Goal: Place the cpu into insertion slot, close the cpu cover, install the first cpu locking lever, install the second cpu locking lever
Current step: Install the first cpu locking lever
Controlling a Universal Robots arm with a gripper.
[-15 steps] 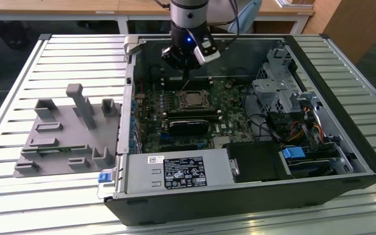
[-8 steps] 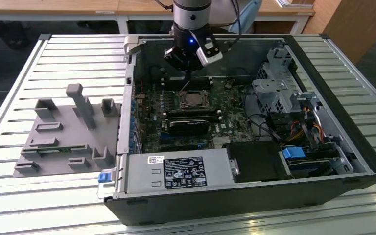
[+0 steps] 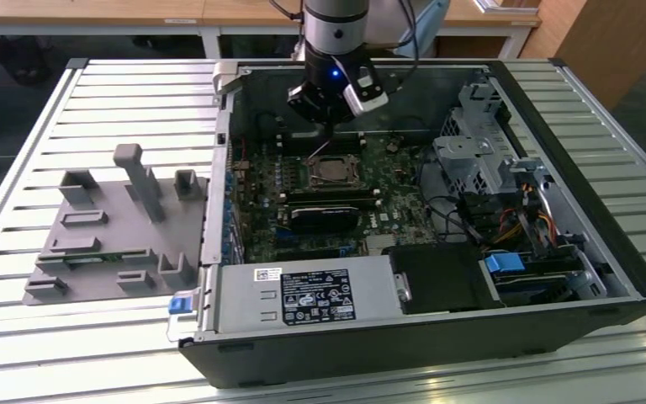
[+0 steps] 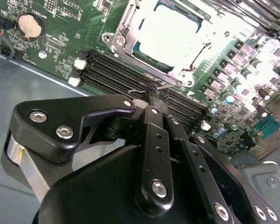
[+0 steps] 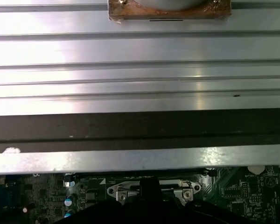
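Beside the one insertion slot (image 4: 119,41) holding one cpu (image 4: 165,30), the claw (image 4: 154,91) pinches one thin locking lever (image 4: 171,85).

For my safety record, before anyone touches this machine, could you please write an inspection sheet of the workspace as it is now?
Surface: slatted metal table carrying an open computer case.
Job's things: the cpu sits in the insertion slot; the cpu cover lies down around its face; a thin locking lever is raised off the board.
Clutter: grey holder block on the table, at the exterior view's left of the case.
Grippers: gripper above the memory slots, fingers apparently shut on the locking lever.
Cables: coloured cable bundle inside the case, at the exterior view's right.
Surroundings: wooden desks behind the table.
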